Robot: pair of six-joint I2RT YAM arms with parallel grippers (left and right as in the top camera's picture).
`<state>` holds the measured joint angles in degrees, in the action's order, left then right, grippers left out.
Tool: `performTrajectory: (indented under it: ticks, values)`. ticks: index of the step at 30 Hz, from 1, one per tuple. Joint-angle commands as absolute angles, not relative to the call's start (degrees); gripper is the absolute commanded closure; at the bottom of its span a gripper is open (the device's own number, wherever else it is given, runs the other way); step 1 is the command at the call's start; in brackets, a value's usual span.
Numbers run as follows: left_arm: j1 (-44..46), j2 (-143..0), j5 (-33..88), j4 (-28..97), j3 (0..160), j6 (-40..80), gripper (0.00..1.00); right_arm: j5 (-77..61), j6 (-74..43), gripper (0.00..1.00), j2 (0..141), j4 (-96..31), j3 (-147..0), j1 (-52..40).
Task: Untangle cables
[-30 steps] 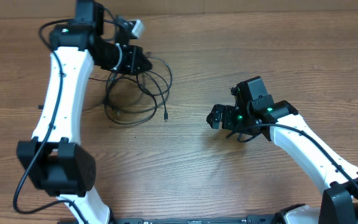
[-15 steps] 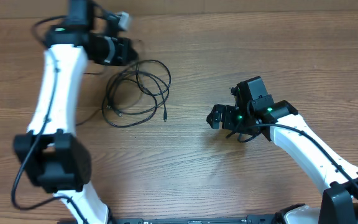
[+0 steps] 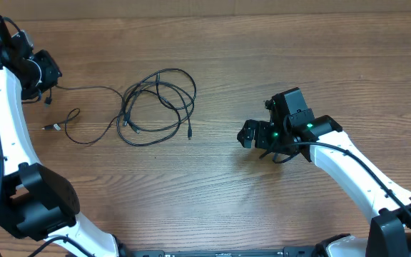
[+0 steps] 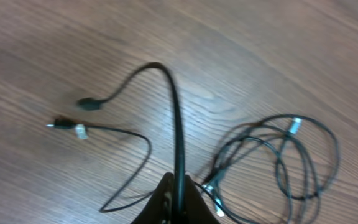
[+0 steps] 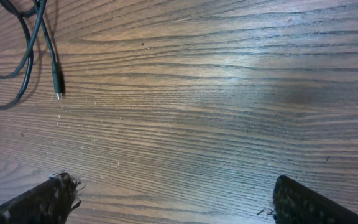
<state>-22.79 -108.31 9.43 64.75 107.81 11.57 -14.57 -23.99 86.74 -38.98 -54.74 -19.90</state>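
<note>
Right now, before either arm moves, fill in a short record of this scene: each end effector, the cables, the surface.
left end effector: shut on cable, far left
cable: runs from the grip to the coil
coil: loose black loops, left of centre
right end effector: open, empty, apart from the coil
surface: wooden table

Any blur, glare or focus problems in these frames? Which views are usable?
Overhead: sharp, even light, cables clearly visible. Left wrist: soft all over, likely motion blur; the cable pinched in the fingers looks smeared. Right wrist: wood grain crisp, pale sheen across the table; fingers in the bottom corners out of focus.
</note>
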Motion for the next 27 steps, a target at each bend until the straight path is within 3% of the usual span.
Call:
performTrajectory:
  ticks: [1,8,11,13,18,21,22,23,24,27]
  values:
    - [-23.14,-110.74,3.62,65.47,107.98,12.53,0.91,-13.98,-24.01,0.0,86.83,-38.7,-54.7,-19.75]
    - [-23.14,-115.2,0.58,70.57,107.98,13.8,0.89,-13.98,-24.01,0.0,86.83,-38.7,-54.7,-19.75]
    - [-23.14,-118.08,0.62,72.36,107.98,13.78,0.73,-13.98,-24.01,0.0,86.83,-38.7,-54.7,-19.75]
    - [-23.16,-121.14,0.62,74.39,107.98,13.69,0.56,-13.98,-24.01,0.0,86.83,-38.7,-54.7,-19.75]
    - [-23.22,-127.26,0.62,77.34,107.98,13.3,0.49,-13.98,-24.01,0.0,86.83,-38.7,-54.7,-19.75]
    - [-23.22,-130.78,0.64,77.69,107.98,13.3,0.58,-13.98,-24.01,0.0,86.83,-38.7,-54.7,-19.75]
    - [-23.22,-131.37,0.89,77.49,107.98,13.3,0.71,-13.98,-24.01,0.0,86.83,-38.7,-54.7,-19.75]
    - [-23.24,-131.5,1.06,77.28,107.98,13.3,0.76,-13.98,-24.01,0.0,86.83,-38.7,-54.7,-19.75]
    - [-23.24,-131.5,1.04,76.42,107.98,13.32,0.96,-13.98,-24.01,0.0,86.83,-38.7,-54.7,-19.75]
    - [-23.92,-131.46,1.04,75.09,108.9,13.41,0.96,-13.98,-24.01,0.0,86.83,-38.7,-54.7,-19.75]
